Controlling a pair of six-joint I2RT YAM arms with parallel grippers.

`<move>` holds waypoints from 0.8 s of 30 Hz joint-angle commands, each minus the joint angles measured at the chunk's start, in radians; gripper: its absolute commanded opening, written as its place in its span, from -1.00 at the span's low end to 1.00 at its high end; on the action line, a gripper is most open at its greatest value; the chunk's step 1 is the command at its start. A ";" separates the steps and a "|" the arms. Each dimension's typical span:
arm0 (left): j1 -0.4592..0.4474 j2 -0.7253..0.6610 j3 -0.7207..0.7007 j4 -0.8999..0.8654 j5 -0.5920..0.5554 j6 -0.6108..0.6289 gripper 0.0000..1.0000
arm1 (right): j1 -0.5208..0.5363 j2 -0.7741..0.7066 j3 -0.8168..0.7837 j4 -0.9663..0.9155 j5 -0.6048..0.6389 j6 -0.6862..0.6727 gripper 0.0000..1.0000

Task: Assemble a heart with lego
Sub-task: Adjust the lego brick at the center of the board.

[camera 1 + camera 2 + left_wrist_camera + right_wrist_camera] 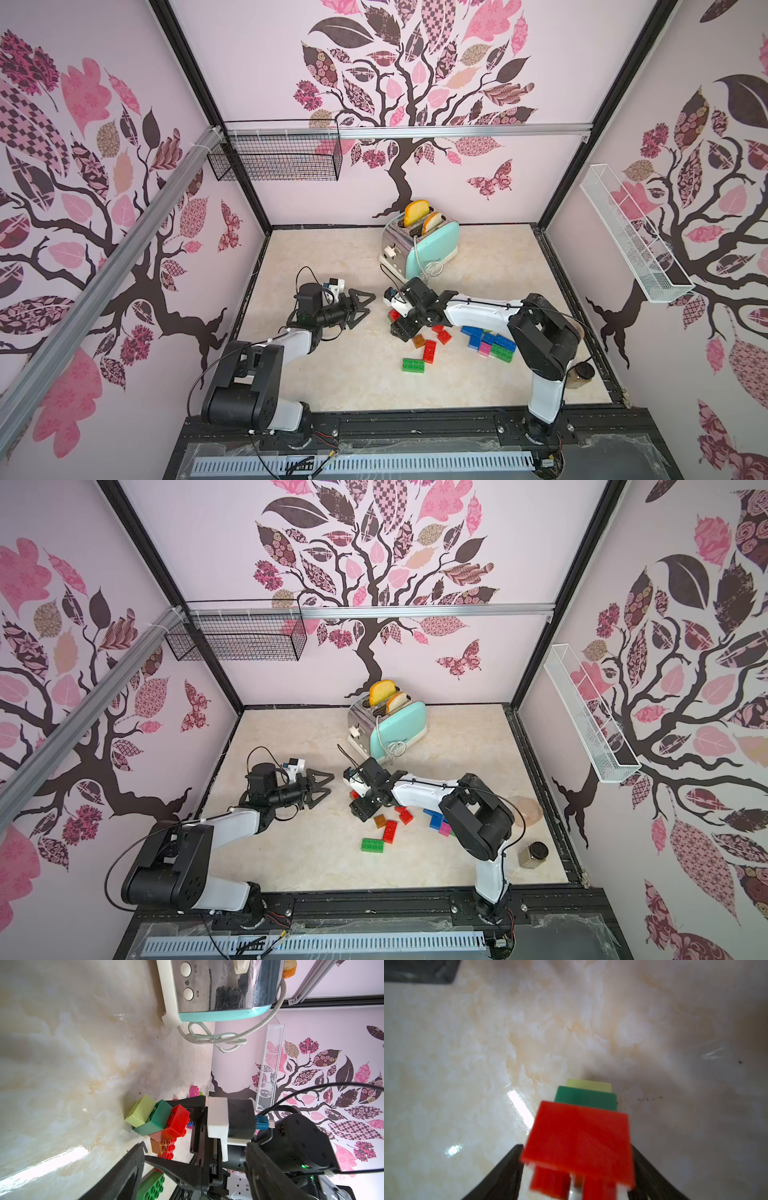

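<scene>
A lego stack, red (577,1136) over green (584,1097) over lime (588,1084), sits between the fingers of my right gripper (577,1147), which is closing on the red brick. In the left wrist view the lime brick (140,1110) at the bottom of the stack meets the table. From above, only a bit of the red brick (392,314) shows under the right wrist. My left gripper (368,308) hovers open and empty just left of the stack. Loose lego lies in front: a green brick (413,365), a red one (430,351), a brown one (418,340), blue ones (473,332) and a pink one (485,348).
A mint toaster (432,249) with two toast slices and a coiled cord (430,270) stands behind the grippers. A dark-lidded jar (533,854) and a pinkish bowl (528,808) are at the right edge. A wire basket (276,160) and a white shelf (631,237) hang on the walls.
</scene>
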 commanded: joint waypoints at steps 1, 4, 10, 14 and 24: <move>0.001 0.005 0.004 0.011 0.016 0.013 0.57 | 0.007 -0.018 -0.053 0.150 0.095 0.054 0.46; 0.001 0.007 0.003 0.018 0.018 0.009 0.57 | 0.007 -0.024 -0.104 0.237 0.127 0.076 0.37; 0.001 0.008 0.003 0.017 0.018 0.011 0.57 | 0.008 -0.025 -0.149 0.322 0.096 0.086 0.07; 0.002 0.011 0.004 0.016 0.016 0.011 0.57 | 0.008 -0.023 -0.151 0.313 0.074 0.075 -0.21; 0.002 0.014 -0.001 0.020 0.015 0.013 0.57 | 0.008 -0.066 -0.115 0.198 0.034 -0.010 -0.55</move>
